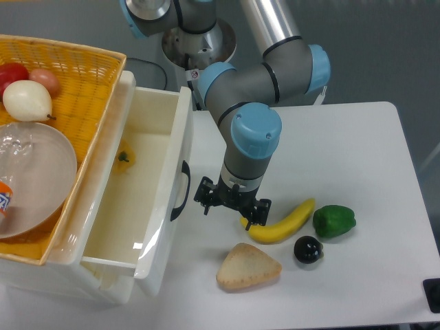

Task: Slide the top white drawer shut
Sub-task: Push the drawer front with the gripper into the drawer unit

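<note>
My pincer (231, 204) hangs well above the worktop (357, 144), pointing down, its two fingers spread apart with nothing between them. It sits close to the front of the top white drawer (148, 196), a little to the right of the curved black handle (180, 190), and I cannot tell whether the nearer finger (206, 201) touches the drawer front. Whether the other finger (256, 212) touches the stem end of the banana (282, 221) is not clear either.

The top white drawer stands pulled well out from the cabinet at the left edge of the worktop, its deep white tray open to view, with a small yellow-and-dark item (124, 157) lying on its floor towards the back.

The banana lies toward the front of the worktop, its far tip close to a green pepper (334, 221). Just in front of them sits a small dark round fruit (308, 249), and to its left a wedge of bread (248, 267), nearer the front edge.

On top of the cabinet, left of the drawer, rests a yellow wicker basket (82, 69). In it I see a clear plastic bowl (34, 175), a pale onion (26, 100), a red tomato (12, 73) and a pinkish round fruit (45, 78) behind it.
</note>
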